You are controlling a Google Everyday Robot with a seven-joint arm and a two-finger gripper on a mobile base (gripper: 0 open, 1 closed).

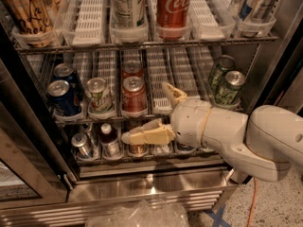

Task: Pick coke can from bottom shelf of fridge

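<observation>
The fridge [151,183] stands open, with wire shelves and white slotted lanes. On its lowest shelf a reddish can, which I take for the coke can [137,150], stands in the third lane. It is mostly hidden behind my lower finger, so only a strip of its side shows. My gripper [144,111] is open. Its upper finger [173,93] is up at the middle shelf and its lower finger [147,136] lies across the front of the lowest shelf. It holds nothing.
A silver can [81,144] and a white-capped bottle [110,141] stand left of the can. The middle shelf holds blue cans [62,97], a white-and-green can [98,94], red cans [134,94] and green cans [228,86]. A big Coke can [173,4] is above. Crumpled plastic [142,215] lies on the floor.
</observation>
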